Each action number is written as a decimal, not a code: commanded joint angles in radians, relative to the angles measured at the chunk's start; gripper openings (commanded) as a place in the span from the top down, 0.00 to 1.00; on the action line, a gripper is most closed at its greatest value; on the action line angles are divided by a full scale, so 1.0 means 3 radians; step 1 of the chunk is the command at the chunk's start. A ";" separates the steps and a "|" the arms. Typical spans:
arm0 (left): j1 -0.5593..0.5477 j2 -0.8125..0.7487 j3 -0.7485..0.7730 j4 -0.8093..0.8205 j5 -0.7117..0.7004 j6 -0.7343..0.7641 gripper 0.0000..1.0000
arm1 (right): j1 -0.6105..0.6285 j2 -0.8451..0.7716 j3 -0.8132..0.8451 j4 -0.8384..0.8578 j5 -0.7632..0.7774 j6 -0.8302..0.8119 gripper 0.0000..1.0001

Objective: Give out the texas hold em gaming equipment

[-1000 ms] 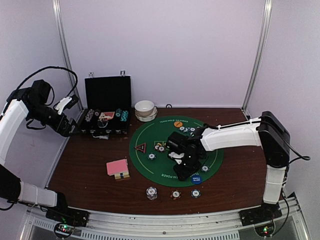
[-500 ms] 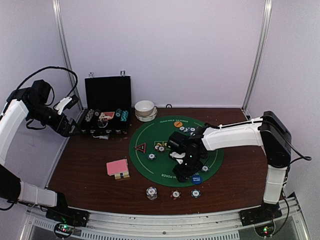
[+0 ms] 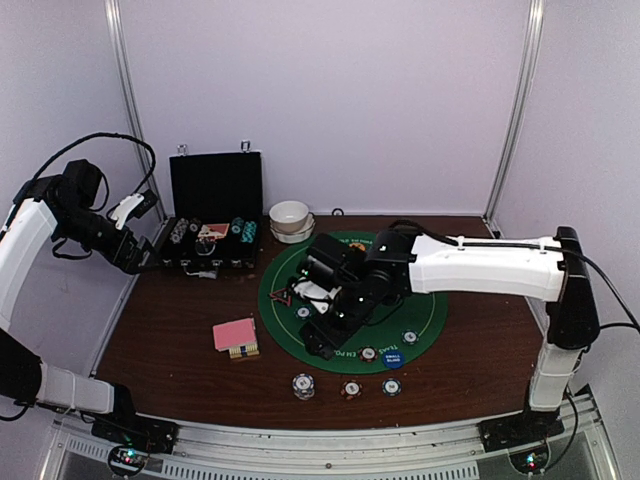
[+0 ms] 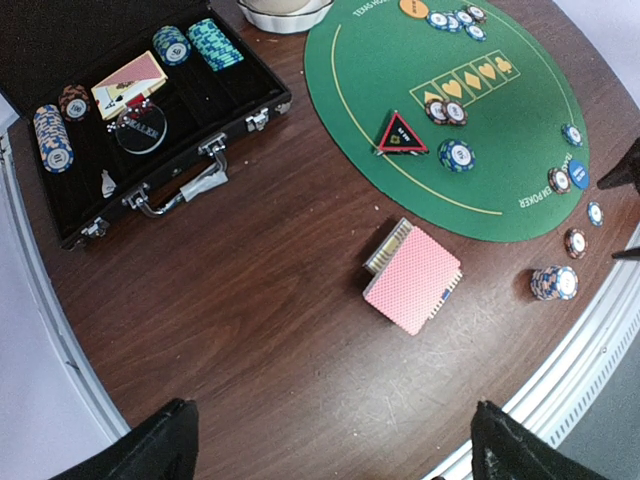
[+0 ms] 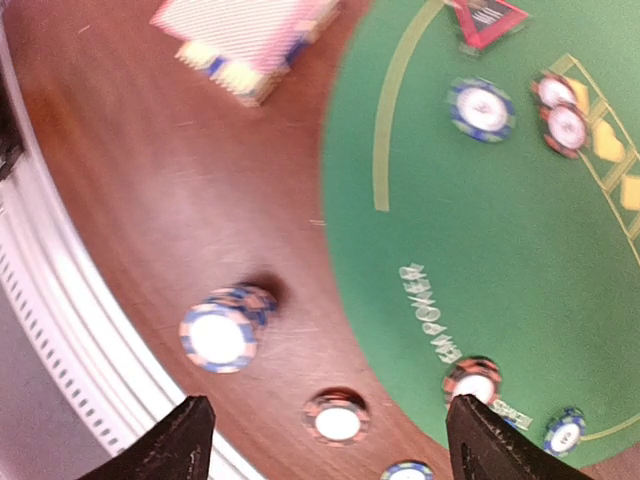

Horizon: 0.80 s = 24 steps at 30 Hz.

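Note:
The pink-backed card deck lies on the brown table left of the green mat. On the mat are the red triangle, the orange disc, the blue disc and scattered chips. A chip stack and two single chips sit at the near edge. My right gripper hangs open and empty over the mat's near-left part, with the stack and a single chip below it. My left gripper is open and empty, held high at the far left.
An open black case with chip rows and cards stands at the back left; it also shows in the left wrist view. Stacked white bowls sit beside it. The table's metal front edge is close under the right gripper.
My right arm has risen and shifted a little left over the near half of the mat. A chip now shows where the gripper was. The left arm has not moved.

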 commanded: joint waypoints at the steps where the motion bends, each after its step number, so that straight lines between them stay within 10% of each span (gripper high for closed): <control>1: 0.0025 -0.0033 0.0014 0.0021 0.0047 0.0056 0.02 | 0.0193 0.0290 0.0273 -0.0153 -0.0018 -0.0204 0.15; 24: 0.0025 -0.0045 0.0034 0.0025 0.0059 0.0046 0.02 | 0.0342 0.1004 0.0668 -0.0303 -0.0310 -0.0481 0.17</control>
